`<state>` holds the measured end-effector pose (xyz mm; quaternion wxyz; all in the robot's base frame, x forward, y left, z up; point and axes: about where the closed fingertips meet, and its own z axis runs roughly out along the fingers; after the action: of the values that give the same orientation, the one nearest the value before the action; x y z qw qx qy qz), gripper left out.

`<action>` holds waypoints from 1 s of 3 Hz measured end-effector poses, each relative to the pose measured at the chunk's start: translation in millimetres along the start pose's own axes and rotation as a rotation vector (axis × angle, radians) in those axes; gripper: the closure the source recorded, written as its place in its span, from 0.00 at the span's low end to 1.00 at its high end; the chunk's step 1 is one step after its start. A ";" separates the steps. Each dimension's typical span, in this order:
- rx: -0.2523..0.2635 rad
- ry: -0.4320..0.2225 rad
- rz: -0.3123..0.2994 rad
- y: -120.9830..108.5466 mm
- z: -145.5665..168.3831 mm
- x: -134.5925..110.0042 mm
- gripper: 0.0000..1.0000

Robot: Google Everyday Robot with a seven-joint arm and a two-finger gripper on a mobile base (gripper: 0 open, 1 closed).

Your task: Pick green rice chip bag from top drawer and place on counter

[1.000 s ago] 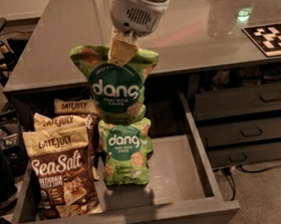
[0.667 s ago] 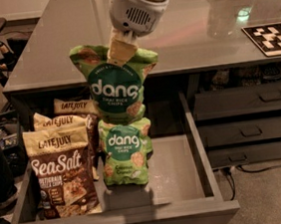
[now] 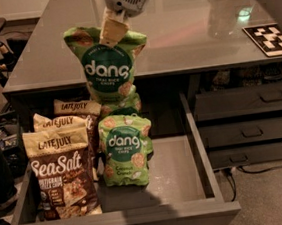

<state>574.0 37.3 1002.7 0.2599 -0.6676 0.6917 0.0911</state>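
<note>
The pincer (image 3: 113, 32) stands above the front edge of the worktop (image 3: 184, 44), clamped on the top seam of the green rice chip bag (image 3: 107, 70). The bag hangs straight down from that grip, long axis upright, printed face toward the room. It is clear of the top drawer (image 3: 142, 220), which stands pulled out below, holding two more green pouches (image 3: 126, 148) and the brown Late July bags (image 3: 62, 173) to their left.

Governing relation: the bag's lower end appears level with or below the worktop's edge, and the free surface lies beyond the bag – away from the drawer front. The placing move likely calls for height first, then travel inward over the worktop – otherwise the bottom may catch the edge.
</note>
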 end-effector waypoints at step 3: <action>0.025 -0.025 -0.089 -67.1 1.3 -32.9 1.00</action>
<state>638.6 60.5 1032.3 0.2804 -0.6932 0.6593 0.0791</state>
